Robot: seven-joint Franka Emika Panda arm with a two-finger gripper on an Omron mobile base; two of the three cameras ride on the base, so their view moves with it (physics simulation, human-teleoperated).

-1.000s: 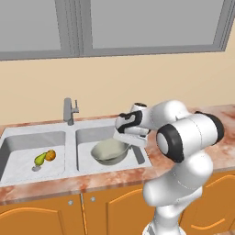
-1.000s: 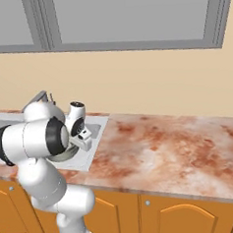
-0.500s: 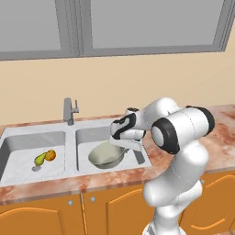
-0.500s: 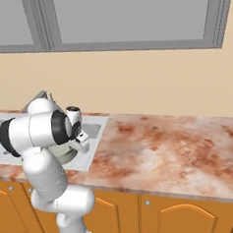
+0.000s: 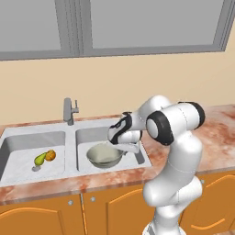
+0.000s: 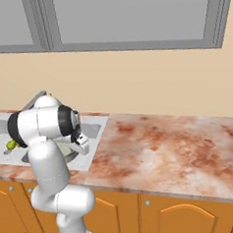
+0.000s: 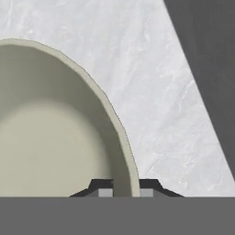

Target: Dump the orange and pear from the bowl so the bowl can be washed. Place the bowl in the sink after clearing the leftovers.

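Sink [image 5: 27,137], dbl basin, set in marbled table [image 5: 220,124]. L basin: pear [image 5: 39,159] w/ orange [image 5: 50,155] touching on its right, both on basin floor, so fruit is out of the bowl. Faucet [image 5: 68,110] upright behind the divider. R basin: bowl [image 5: 104,155], empty, upright or near it, low in the basin; contact w/ floor can't be told from base views. Tool [image 7: 123,192] at bowl's right rim, pinching the wall, one finger inside, one outside; hand view shows off-white inside clear and basin floor beyond the rim. Step in hand, by judgement: set-down and release. To do it well: lower straight till bowl base sits flat, keep rim level so it doesn't rock, spread fingers only once weight is on the floor, then lift vertically so the inner finger doesn't drag the rim or tip bowl toward the basin wall at right.
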